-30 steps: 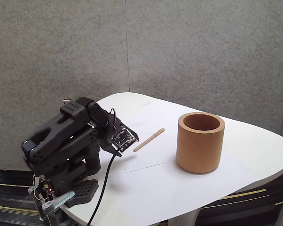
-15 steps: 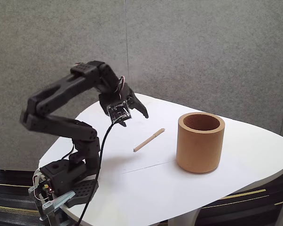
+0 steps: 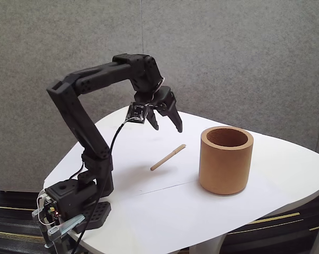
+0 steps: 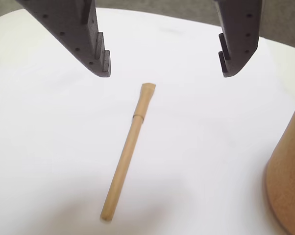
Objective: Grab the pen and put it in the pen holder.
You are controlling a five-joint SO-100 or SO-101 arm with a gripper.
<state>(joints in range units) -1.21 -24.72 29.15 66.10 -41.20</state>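
Lying flat on the white desk, the pen sits just left of the upright pen holder — nothing between them. Above the pen hangs the end effector — jaws spread wide, empty, touching nothing.

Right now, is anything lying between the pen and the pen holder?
No. In the fixed view, only bare white table separates the pen from the pen holder.

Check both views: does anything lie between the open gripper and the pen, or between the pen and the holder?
Nothing visible does. The gripper hangs open above the pen, with bare table between pen and holder.
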